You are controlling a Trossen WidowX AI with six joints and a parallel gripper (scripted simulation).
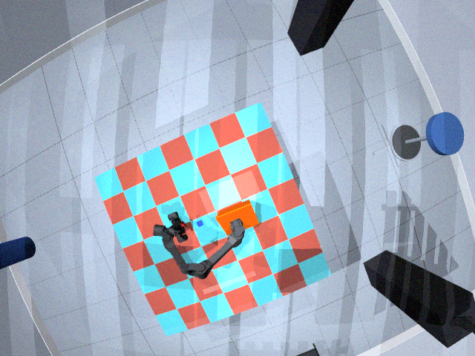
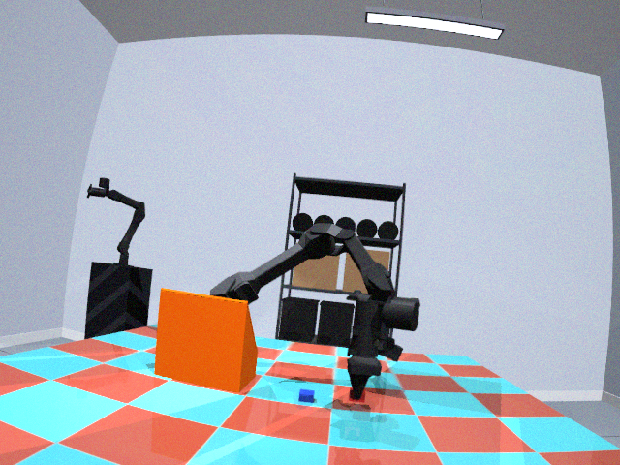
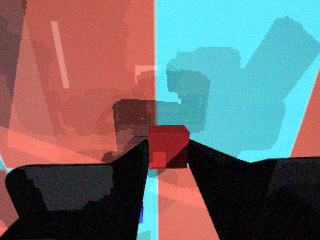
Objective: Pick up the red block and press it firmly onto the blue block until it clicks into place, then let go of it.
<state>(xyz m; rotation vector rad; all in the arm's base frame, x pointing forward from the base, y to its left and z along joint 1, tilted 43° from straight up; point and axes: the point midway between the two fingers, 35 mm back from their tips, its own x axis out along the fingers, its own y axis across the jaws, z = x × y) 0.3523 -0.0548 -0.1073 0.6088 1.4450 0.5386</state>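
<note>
In the exterior view, a second robot arm (image 2: 134, 225) stands at the left of the frame on a dark pedestal (image 2: 100, 300). Next comes an orange wedge-shaped block (image 1: 237, 214) (image 2: 200, 340), left of centre; it hides the foot of the working arm (image 1: 218, 254) (image 2: 280, 263) in this view, while from the top the arm's base end covers part of the orange face.

Right of the wedge, in the lower middle of the exterior frame, the blue block (image 1: 200, 223) (image 2: 306, 395) (image 3: 141, 215) sits on a cyan square, apart from the gripper. It looks small and plain, a saturated blue; its surface details are too small to tell. In the wrist view only a sliver of it shows at the bottom, left of centre, the rest covered by a black finger.

Behind the arm, a black shelf rack (image 2: 292, 200) is partly hidden, and the arm crosses in front of its round black items (image 2: 387, 231) and brown boxes (image 2: 316, 272).

Farther right, the gripper (image 1: 184, 225) (image 2: 356, 395) (image 3: 166, 144) points down, its fingers partly closed and clamped on the red block (image 2: 356, 400) (image 3: 169, 146). The fingers cover much of that block in the exterior view. The wrist view shows it boxy and deep red, with a brighter patch low on its left and a dark shaded corner at lower right. Whether it touches the checkered surface (image 1: 226, 283) (image 2: 174, 415) (image 3: 75, 60) is hard to tell.
</note>
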